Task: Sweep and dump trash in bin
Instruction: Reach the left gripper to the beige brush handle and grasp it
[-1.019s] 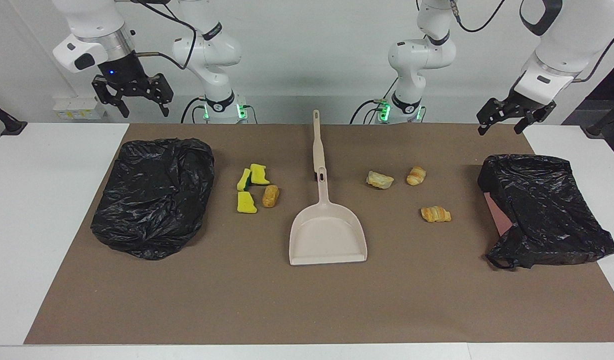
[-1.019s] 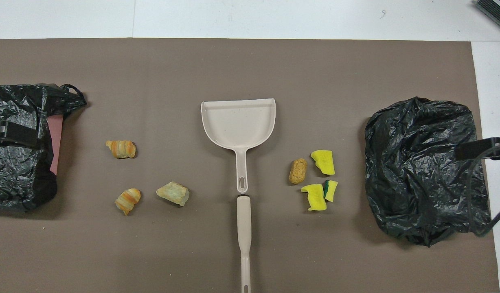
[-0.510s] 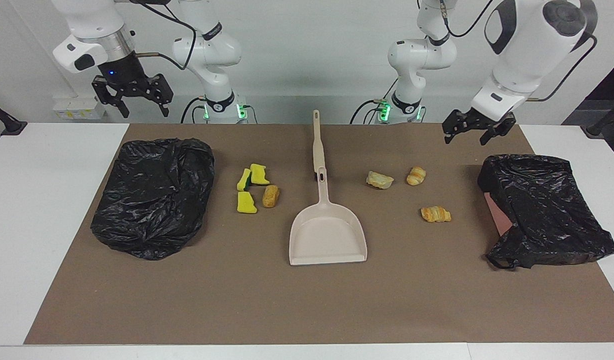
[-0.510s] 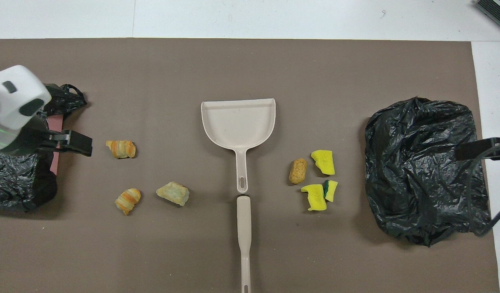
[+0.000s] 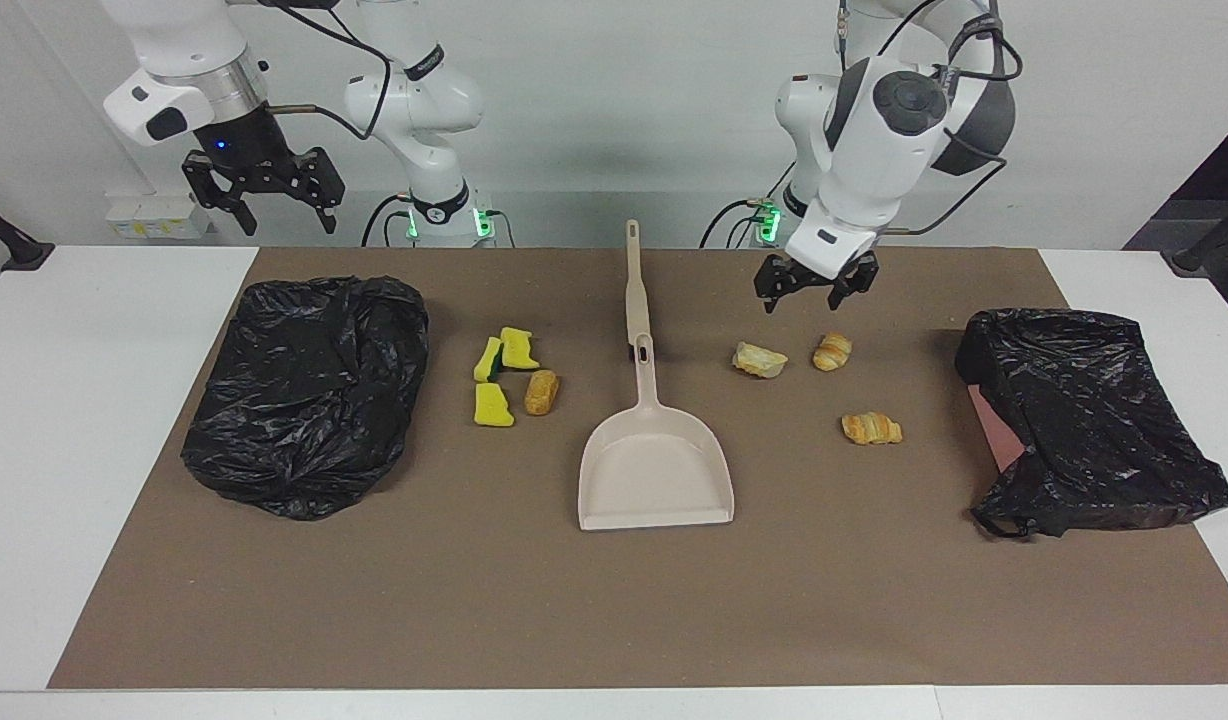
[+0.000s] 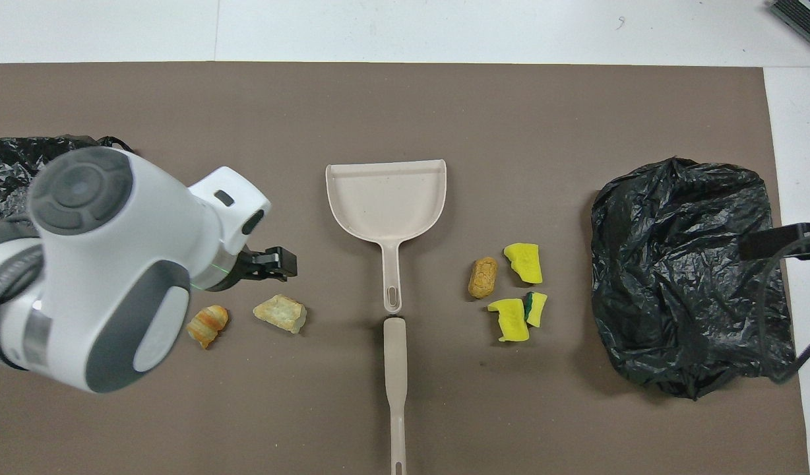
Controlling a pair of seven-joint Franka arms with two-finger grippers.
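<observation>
Here's the left gripper (image 5: 815, 285), hanging in the air over the brown mat (image 5: 614, 600) close to two of the bread pieces, jaws spread wide and holding nothing. The right gripper (image 5: 262, 192) waits high above the black bag (image 5: 304, 390) at the right arm's end, jaws also spread, also empty.

The trash sits in two loose clusters on the matte, faintly grainy mat that covers the white counter (image 5: 94, 420). Toward the right arm's end: three spongy yellow bits (image 5: 494, 405) with green backing and one pebbly golden-brown nugget (image 5: 541, 391) just beside them. Toward the left arm's end: a pale flaky chunk (image 5: 759, 359), a small ridged croissant piece (image 5: 832, 351), and a larger striped croissant (image 5: 871, 428) farther from the robots.

Between the clusters lies the smooth beige plastic dustpan (image 5: 656, 470), a flat scoop with a raised rim, with the brush handle (image 5: 634, 290) end to end with its handle; I can't make out any bristles.

A second crinkled, glossy black bag (image 5: 1094, 420) slumps at the left arm's end, a pinkish surface (image 5: 994, 420) peeking from under it. From overhead, the left arm's bulky white casing covers the striped croissant and most of that bag.
</observation>
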